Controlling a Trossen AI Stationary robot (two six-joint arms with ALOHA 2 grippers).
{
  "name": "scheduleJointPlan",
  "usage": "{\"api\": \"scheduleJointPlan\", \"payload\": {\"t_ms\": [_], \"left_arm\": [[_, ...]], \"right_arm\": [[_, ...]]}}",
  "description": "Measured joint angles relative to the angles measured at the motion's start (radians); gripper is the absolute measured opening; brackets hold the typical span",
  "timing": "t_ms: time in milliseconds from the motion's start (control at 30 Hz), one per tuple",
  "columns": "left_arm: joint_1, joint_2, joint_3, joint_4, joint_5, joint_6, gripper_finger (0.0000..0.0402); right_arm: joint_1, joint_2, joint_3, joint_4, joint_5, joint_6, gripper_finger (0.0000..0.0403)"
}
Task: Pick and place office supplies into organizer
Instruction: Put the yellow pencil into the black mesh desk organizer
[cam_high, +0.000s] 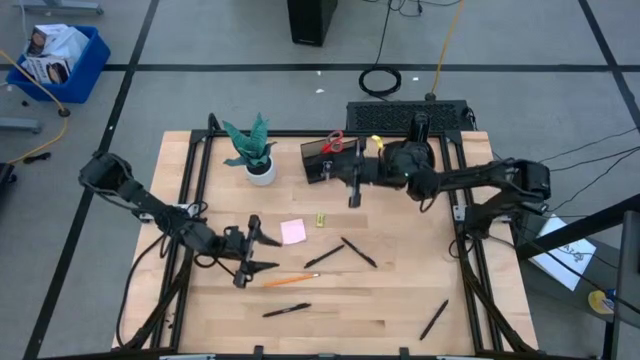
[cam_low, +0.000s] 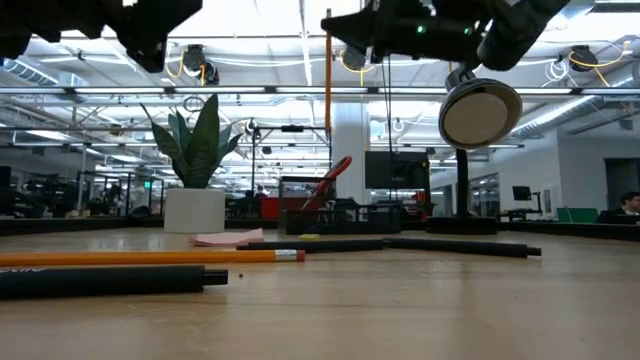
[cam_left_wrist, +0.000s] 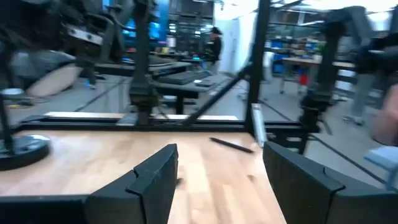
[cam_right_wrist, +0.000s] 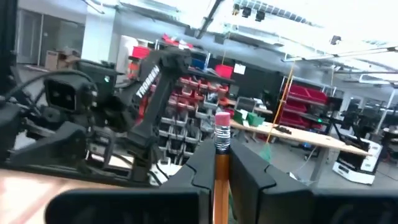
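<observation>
We saw the right gripper (cam_high: 353, 190) clamped on a slim orange pencil (cam_right_wrist: 221, 168) with a pink eraser, hanging just beside the dark translucent rectangular organizer (cam_high: 330, 160), where red-handled scissors (cam_high: 333, 142) stood. The left gripper (cam_high: 258, 252) hovered with its fingers apart over the pale wooden table (cam_high: 400, 300), near another orange pencil (cam_high: 290, 281), a pink sticky-note pad (cam_high: 293, 231) and scattered black pens (cam_high: 358, 251).
</observation>
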Motion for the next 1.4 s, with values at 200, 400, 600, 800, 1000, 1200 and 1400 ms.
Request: {"api": "scheduleJointPlan", "payload": {"t_ms": [200, 400, 600, 800, 1000, 1200, 1400], "left_arm": [[0.036, 0.0, 0.0, 0.004, -0.07, -0.001, 0.0241], [0.056, -0.008, 0.0, 0.008, -0.077, 0.022, 0.0241], [0.06, -0.007, 0.0, 0.007, -0.077, 0.019, 0.0241], [0.059, -0.008, 0.0, 0.004, -0.075, -0.001, 0.0241], [0.059, -0.007, 0.0, 0.003, -0.068, -0.008, 0.0241], [0.059, -0.007, 0.0, 0.002, -0.068, -0.01, 0.0241], [0.059, -0.007, 0.0, 0.002, -0.068, -0.012, 0.0241]], "right_arm": [[-0.026, 0.148, 0.135, 0.003, 0.001, -0.022, 0.002], [-0.079, 0.265, 0.265, -0.002, 0.079, -0.06, 0.002], [-0.163, 0.338, 0.347, -0.031, 0.049, 0.012, 0.002], [-0.225, 0.392, 0.388, -0.048, 0.046, 0.051, 0.002], [-0.263, 0.446, 0.407, -0.054, -0.002, 0.101, 0.002], [-0.276, 0.471, 0.408, -0.044, -0.002, 0.148, 0.0033], [-0.277, 0.469, 0.408, -0.036, -0.002, 0.155, 0.0056]]}}
